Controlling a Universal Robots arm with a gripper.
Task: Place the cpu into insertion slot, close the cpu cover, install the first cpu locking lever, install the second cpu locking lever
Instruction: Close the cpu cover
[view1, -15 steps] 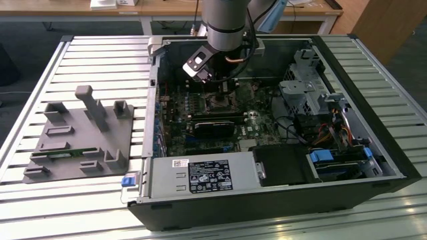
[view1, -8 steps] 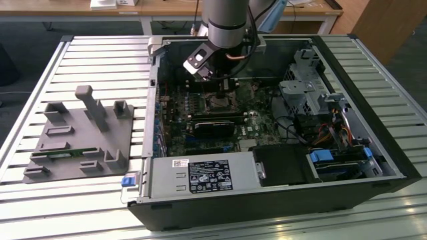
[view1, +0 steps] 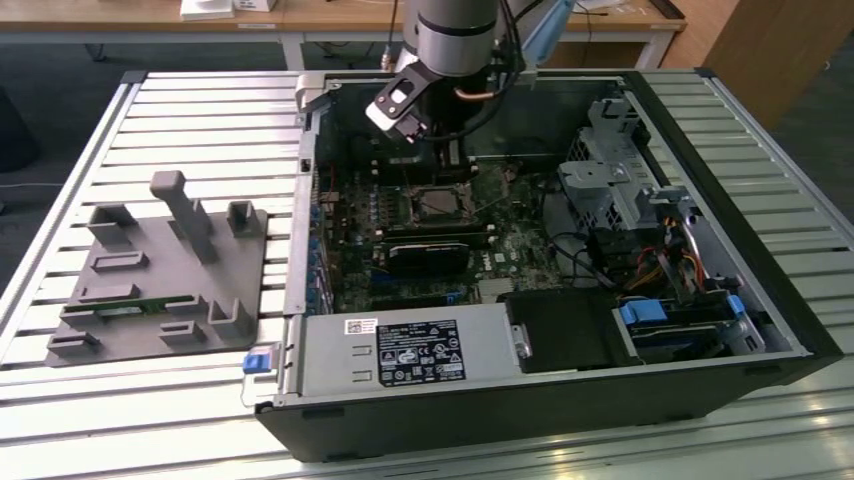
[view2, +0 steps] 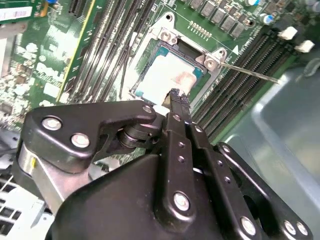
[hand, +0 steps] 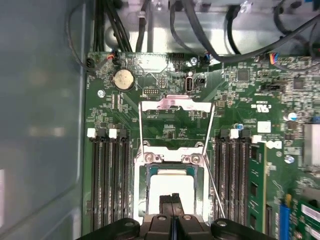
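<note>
Slatted metal table (view1: 80, 130) fills my exterior view. At the exterior view's left sits a grey fixture block (view1: 160, 270) with upright posts. Right of it stands the open computer case (view1: 747, 200), with the green motherboard (view1: 354, 225) laid bare inside. In the upper middle of the frame the arm (view1: 454, 40) reaches down into the case, above the insertion slot (view1: 434, 205). Further to the exterior view's right is the metal drive cage (view1: 607, 180).

In both wrist views the cpu (view2: 162, 75) (hand: 170, 187) lies flat in the insertion slot, pale top facing up. The fingers (view2: 176, 102) are pressed together with nothing between them. Their dark tips hang just over one edge of the cpu; I cannot tell whether they touch it.

In the first wrist view the cpu cover (hand: 172, 104) is swung back off the socket, green board showing through its window. A thin locking lever (hand: 214, 185) runs along one side of the slot. Long black memory slots (hand: 107, 175) flank the socket on both sides.
</note>
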